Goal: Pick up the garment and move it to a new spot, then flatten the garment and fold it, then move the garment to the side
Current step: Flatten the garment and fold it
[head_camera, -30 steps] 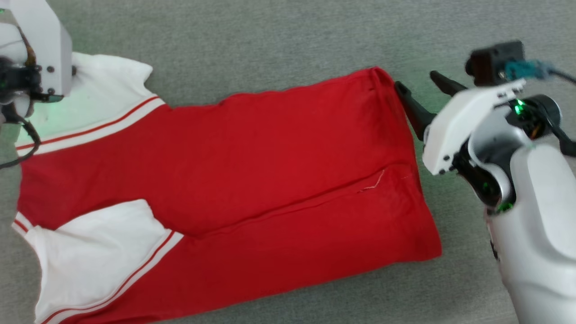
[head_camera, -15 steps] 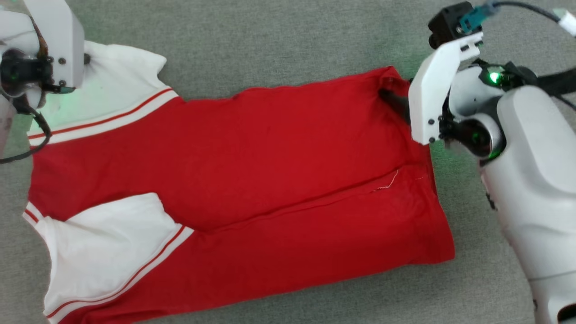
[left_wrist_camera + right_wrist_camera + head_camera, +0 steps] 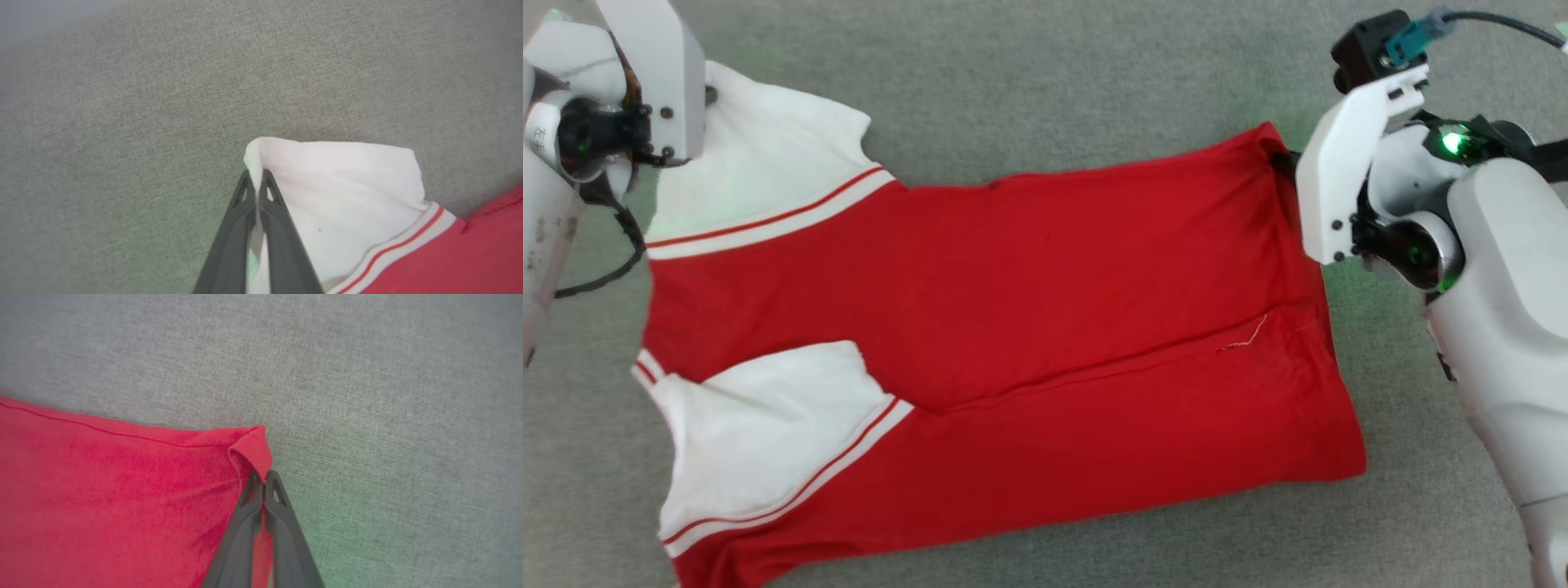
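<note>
The garment [image 3: 1013, 327], a red T-shirt with white sleeves and red-striped trim, lies spread on the grey fabric surface, folded lengthwise. In the left wrist view my left gripper [image 3: 256, 179] is shut on the edge of the garment's white sleeve [image 3: 335, 188]. In the head view that arm sits at the upper left, over the sleeve [image 3: 760, 171]. My right gripper [image 3: 263, 477] is shut on the red hem corner [image 3: 251, 449], which puckers up between the fingers. In the head view its wrist covers the fingers at the garment's upper right corner [image 3: 1270, 151].
Grey woven fabric [image 3: 1029, 90] lies all around the garment. The right forearm [image 3: 1503, 343] stands along the right side of the head view.
My right gripper moved in onto the hem corner and shut on it. The left gripper stayed shut on the sleeve. The head view has shifted, so the garment sits further right.
</note>
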### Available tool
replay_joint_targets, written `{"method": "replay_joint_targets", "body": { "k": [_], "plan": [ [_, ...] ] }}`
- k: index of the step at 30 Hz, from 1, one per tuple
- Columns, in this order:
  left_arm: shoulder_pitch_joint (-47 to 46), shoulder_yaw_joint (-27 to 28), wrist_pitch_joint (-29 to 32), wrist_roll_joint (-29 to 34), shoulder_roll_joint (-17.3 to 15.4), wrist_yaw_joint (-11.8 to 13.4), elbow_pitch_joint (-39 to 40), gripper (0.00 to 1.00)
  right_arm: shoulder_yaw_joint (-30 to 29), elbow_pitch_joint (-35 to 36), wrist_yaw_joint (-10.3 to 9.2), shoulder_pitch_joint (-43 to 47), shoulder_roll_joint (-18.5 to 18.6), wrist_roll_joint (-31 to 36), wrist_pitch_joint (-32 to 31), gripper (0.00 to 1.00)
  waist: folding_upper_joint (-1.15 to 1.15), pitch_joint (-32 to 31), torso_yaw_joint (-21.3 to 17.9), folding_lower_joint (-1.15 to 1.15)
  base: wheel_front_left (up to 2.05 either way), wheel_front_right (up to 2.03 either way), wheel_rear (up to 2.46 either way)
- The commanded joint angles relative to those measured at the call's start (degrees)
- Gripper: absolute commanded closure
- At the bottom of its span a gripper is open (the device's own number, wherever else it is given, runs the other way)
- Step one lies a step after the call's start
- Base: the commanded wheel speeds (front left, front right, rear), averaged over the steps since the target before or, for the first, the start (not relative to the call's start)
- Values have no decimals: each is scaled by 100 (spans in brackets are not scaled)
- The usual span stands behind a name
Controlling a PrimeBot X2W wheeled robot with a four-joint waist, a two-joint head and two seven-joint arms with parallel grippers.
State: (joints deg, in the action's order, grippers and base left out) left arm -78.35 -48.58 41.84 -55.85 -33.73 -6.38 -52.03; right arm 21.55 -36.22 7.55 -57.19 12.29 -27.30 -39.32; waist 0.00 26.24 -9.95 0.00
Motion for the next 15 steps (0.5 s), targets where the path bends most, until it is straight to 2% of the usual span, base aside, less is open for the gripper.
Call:
{"method": "replay_joint_targets", "body": {
  "k": [1,6,11,15],
  "plan": [
    [33,5,-25,-31,-14,-21,31,100,31,51,-14,78,86,-25,68,100,0,-207,173,0,0,0,0],
    [132,16,-26,-157,-14,-65,274,100,207,330,-13,323,391,-219,169,100,0,-531,380,0,0,0,0],
    [393,-42,139,-259,-169,-70,718,100,387,784,-13,668,763,-403,52,100,0,-821,553,0,0,0,0],
    [739,-73,303,-327,-374,102,1346,100,412,1197,-13,1054,1067,-564,-70,100,0,-1021,675,0,0,0,0]
  ]
}}
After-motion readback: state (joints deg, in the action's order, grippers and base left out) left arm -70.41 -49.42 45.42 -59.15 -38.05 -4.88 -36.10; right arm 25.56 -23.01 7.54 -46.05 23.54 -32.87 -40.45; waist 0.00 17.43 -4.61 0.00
